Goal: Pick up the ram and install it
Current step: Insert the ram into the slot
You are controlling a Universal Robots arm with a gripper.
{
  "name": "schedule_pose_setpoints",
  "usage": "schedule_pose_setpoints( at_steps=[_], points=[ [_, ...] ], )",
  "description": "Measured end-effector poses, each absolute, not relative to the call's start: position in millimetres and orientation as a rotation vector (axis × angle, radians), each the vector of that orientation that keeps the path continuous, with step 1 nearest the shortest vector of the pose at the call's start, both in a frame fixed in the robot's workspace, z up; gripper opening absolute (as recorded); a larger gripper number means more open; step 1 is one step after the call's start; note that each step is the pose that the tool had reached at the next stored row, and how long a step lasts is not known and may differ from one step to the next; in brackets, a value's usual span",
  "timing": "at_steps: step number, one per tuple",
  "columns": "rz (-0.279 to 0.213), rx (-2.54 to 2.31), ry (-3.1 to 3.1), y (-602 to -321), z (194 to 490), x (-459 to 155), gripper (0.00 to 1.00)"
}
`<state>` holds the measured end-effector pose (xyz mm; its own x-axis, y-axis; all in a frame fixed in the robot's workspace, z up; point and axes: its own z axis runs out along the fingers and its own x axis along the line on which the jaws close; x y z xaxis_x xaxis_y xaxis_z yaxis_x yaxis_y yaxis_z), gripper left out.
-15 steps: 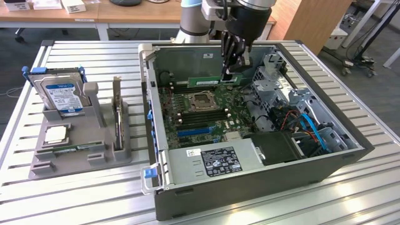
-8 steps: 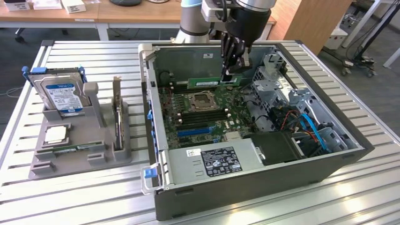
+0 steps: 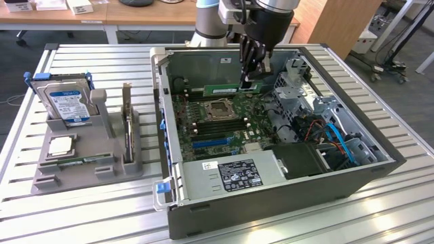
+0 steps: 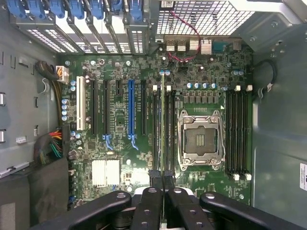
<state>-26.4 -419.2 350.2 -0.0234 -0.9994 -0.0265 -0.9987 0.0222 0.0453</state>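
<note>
the install step was in hand: the hand was clenched on the ram, edge-down inside the case over the slots beside the socket, which seemingly called for lining it squarely with one slot.

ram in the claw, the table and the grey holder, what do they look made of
ram: thin green circuit board, probably matte fibreglass laminate.
table: likely bare aluminium, going by pale silvery ribbed slats with a dull sheen.
grey holder: seemingly matte plastic; uniform grey, blocky moulded or printed shape.
</note>
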Motion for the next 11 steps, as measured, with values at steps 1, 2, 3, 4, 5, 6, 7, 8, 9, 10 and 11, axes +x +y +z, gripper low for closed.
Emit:
schedule_pose_setpoints(
  at_steps=[1, 2, 3, 4, 5, 6, 7, 8, 9, 10, 11],
  points=[
    [-0.08, 2.186, -2.237, -419, 349, -26, 0.12],
    [-0.079, 2.186, -2.237, -419, 349, -26, 0.12],
    [-0.079, 2.186, -2.236, -419, 347, -26, 0.12],
    [-0.079, 2.186, -2.236, -419, 346, -26, 0.12],
    [-0.079, 2.186, -2.236, -419, 344, -26, 0.12],
    [-0.079, 2.186, -2.236, -419, 343, -26, 0.12],
    [-0.079, 2.186, -2.236, -419, 341, -26, 0.12],
    [-0.079, 2.186, -2.236, -419, 339, -26, 0.12],
    [-0.079, 2.186, -2.236, -419, 338, -26, 0.12],
    [-0.079, 2.186, -2.236, -419, 336, -26, 0.12],
    [-0.079, 2.186, -2.236, -419, 335, -26, 0.12]
  ],
)
